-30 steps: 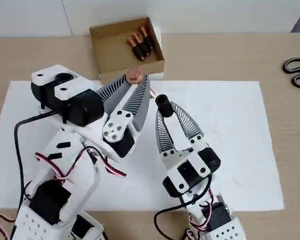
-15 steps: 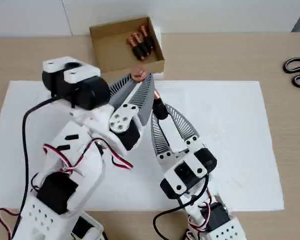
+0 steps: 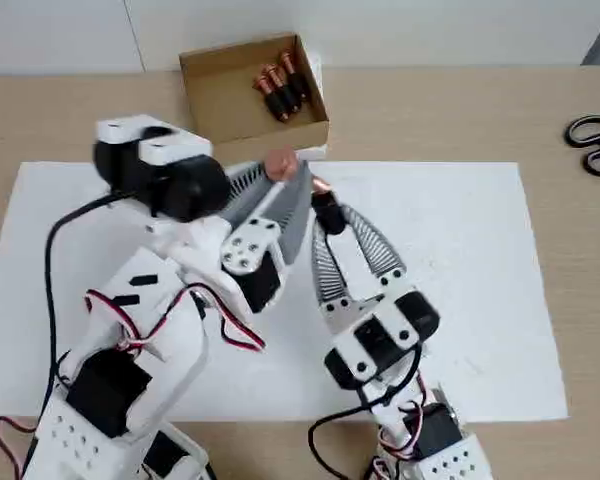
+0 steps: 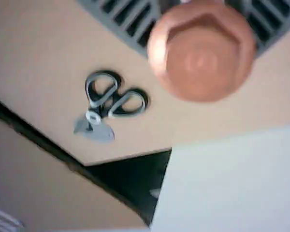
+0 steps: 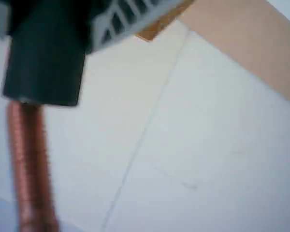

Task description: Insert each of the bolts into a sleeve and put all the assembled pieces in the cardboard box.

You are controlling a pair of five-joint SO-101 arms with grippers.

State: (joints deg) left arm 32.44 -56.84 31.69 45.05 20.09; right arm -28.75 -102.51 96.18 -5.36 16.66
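Note:
My left gripper (image 3: 280,168) is shut on the hexagonal head of a copper bolt (image 3: 283,164), just in front of the cardboard box (image 3: 220,105). The bolt head (image 4: 201,50) looms large between the grey ribbed fingers (image 4: 121,12) in the left wrist view. My right gripper (image 3: 328,214) is shut on a black sleeve (image 3: 327,212), right beside the bolt. The bolt's threaded shaft (image 5: 31,164) meets the sleeve's (image 5: 46,58) open end. Finished bolt-and-sleeve pieces (image 3: 282,85) lie in the box's far right corner.
A white paper sheet (image 3: 460,260) covers the wooden table (image 3: 430,110) under both arms. Black-handled scissors (image 3: 595,142) lie at the table's far right edge; the scissors (image 4: 111,101) also appear in the left wrist view. The box stands just past the sheet's far edge.
The left arm swung right with the bolt and the right gripper held the sleeve nearly in place. A second ago the two were apart; now the bolt's tip is at the sleeve's mouth.

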